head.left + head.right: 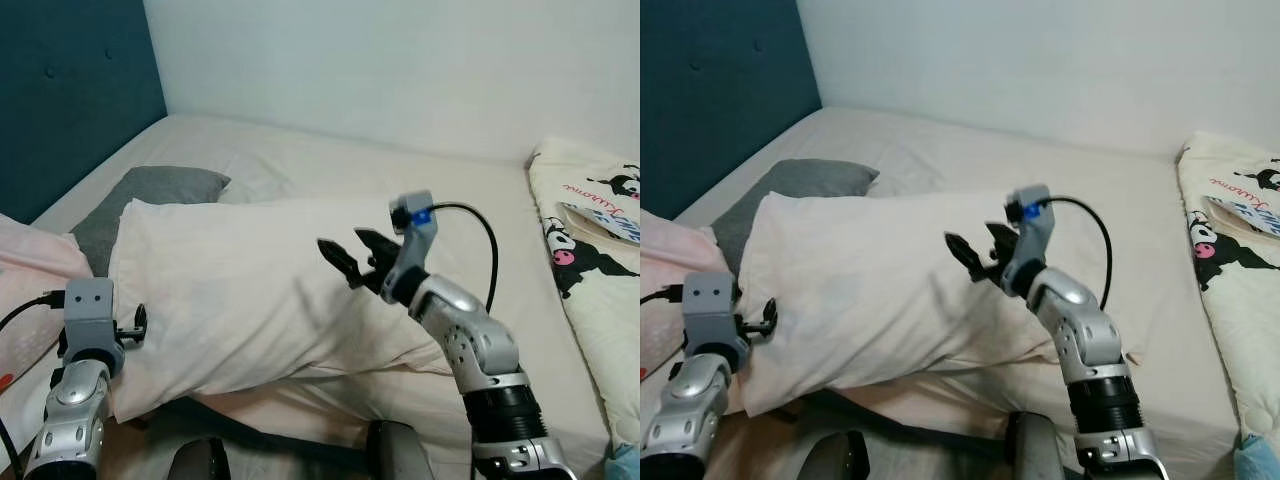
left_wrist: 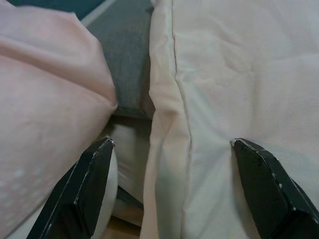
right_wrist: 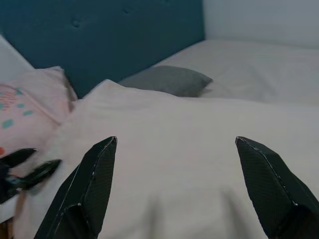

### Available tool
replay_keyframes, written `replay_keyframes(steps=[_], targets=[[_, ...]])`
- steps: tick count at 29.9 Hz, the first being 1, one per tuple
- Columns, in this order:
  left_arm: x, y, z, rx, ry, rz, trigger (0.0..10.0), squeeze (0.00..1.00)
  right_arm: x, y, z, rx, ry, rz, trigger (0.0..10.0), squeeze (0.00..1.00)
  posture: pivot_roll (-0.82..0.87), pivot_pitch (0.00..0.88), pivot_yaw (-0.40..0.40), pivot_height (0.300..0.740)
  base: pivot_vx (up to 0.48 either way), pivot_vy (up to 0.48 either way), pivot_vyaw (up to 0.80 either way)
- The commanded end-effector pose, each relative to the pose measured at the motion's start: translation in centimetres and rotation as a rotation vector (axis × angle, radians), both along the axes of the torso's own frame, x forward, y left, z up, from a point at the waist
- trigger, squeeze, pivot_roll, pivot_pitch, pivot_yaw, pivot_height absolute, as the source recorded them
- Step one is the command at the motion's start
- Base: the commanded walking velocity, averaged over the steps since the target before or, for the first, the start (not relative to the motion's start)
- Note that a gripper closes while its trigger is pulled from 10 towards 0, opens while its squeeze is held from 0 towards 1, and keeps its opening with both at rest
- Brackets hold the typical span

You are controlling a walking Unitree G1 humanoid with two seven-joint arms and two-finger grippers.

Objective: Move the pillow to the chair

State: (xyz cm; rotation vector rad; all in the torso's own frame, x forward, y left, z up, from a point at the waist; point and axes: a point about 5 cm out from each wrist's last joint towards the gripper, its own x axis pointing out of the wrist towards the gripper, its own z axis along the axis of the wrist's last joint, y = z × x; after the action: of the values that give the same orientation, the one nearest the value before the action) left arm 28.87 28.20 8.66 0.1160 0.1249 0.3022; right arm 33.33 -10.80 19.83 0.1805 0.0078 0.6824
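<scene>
Bed spans the scene, pale sheet, teal headboard at the robot's left, white wall behind. Patterned quilt lies along the right side.

Cream pillow lies flat across the near part of the bed, long axis left to right, its near edge overhanging the mattress edge a little. Grey pillow sits partly under its far left corner. Pink cushion is just beside its left end. Chair's armrests in frame at the bottom edge.

Right gripper hovers over the pillow's right-centre, fingers spread wide, not touching as far as I can tell. Left gripper is at the pillow's left end, fingers spread, straddling the side seam; contact unclear.

Handling, my read: light, soft, floppy. It'll sag and fold if lifted from one point. Fabric is loose, so a shallow pinch likely slips or grabs cover only. Best to take it at both ends, left on the seamed edge, right deep on the opposite edge, bunching fill with the cover.
</scene>
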Motion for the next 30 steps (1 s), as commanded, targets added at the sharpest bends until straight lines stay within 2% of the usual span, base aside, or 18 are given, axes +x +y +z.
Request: replay_keyframes(steps=[1, 2, 3, 6, 7, 9, 15, 20, 21, 22, 23, 28, 30], targets=[[0.2, -0.6, -1.3, -0.074, 0.038, -0.059, 10.0, 0.0, -0.7, 0.7, 0.4, 0.022, 0.013, 0.041, 10.0, 0.0, 0.02, 0.008, -0.048, 0.4, 0.0, 0.0, 0.0], [0.2, -0.6, -1.3, -0.074, 0.038, -0.059, 10.0, 0.0, -0.7, 0.7, 0.4, 0.022, 0.013, 0.041, 10.0, 0.0, 0.02, 0.008, -0.048, 0.4, 0.0, 0.0, 0.0], [0.4, -1.5, -1.8, -0.183, 0.031, -0.144, 10.0, 0.0, -1.1, 1.0, 0.7, 0.032, 0.012, 0.059, 10.0, 0.0, 0.02, 0.014, -0.049, 0.39, 0.0, 0.0, 0.0], [0.6, -3.0, -1.7, -0.362, -0.012, -0.269, 10.0, 0.0, -1.2, 1.0, 0.8, 0.044, 0.015, 0.061, 10.0, 0.0, 0.02, 0.017, -0.05, 0.376, 0.0, 0.0, 0.0], [0.6, -3.0, -1.7, -0.362, -0.012, -0.269, 10.0, 0.0, -1.2, 1.0, 0.8, 0.044, 0.015, 0.061, 10.0, 0.0, 0.02, 0.017, -0.05, 0.376, 0.0, 0.0, 0.0], [0.7, -4.2, -1.1, -0.434, -0.051, -0.384, 10.0, 0.0, -1.2, 0.8, 0.9, 0.055, 0.02, 0.053, 10.0, 0.0, 0.02, 0.014, -0.052, 0.376, 0.0, 0.0, 0.0], [0.9, -6.5, 0.4, -0.473, -0.105, -0.594, 10.0, 0.0, -1.0, 0.4, 1.6, 0.085, 0.015, 0.029, 10.0, 0.0, 0.01, 0.0, -0.054, 0.376, 0.0, 0.0, 0.0], [1.0, -7.2, 0.4, -0.463, -0.092, -0.651, 10.0, 0.0, -1.0, 0.3, 2.1, 0.102, 0.011, 0.026, 10.0, 0.0, 0.02, 0.0, -0.052, 0.376, 0.0, 0.0, 0.0], [0.8, -7.7, 0.4, -0.446, -0.075, -0.709, 3.5, 0.0, -1.0, 0.4, 2.3, 0.112, 0.008, 0.024, 10.0, 0.0, 0.02, 0.0, -0.051, 0.376, 0.0, 0.0, 0.0], [0.8, -7.7, 0.4, -0.446, -0.075, -0.709, 3.5, 0.0, -1.0, 0.4, 2.3, 0.112, 0.008, 0.024, 10.0, 0.0, 0.02, 0.0, -0.051, 0.376, 0.0, 0.0, 0.0], [0.4, -8.4, 0.4, -0.438, -0.054, -0.761, 0.0, 0.0, -1.0, 0.4, 2.5, 0.117, 0.005, 0.024, 10.0, 0.0, 0.02, 0.0, -0.05, 0.376, 0.0, 0.0, 0.0], [0.0, -9.0, 0.4, -0.422, -0.032, -0.808, 0.0, 0.0, -1.0, 0.4, 2.6, 0.12, 0.002, 0.023, 10.0, 0.0, 0.02, 0.0, -0.049, 0.376, 0.0, 0.0, 0.0], [-0.4, -9.3, 0.0, -0.353, 0.017, -0.815, 0.0, 0.0, -0.9, 0.5, 2.8, 0.127, -0.003, 0.023, 10.0, 0.0, 0.03, 0.0, -0.044, 0.376, 0.0, 0.0, 0.0]])
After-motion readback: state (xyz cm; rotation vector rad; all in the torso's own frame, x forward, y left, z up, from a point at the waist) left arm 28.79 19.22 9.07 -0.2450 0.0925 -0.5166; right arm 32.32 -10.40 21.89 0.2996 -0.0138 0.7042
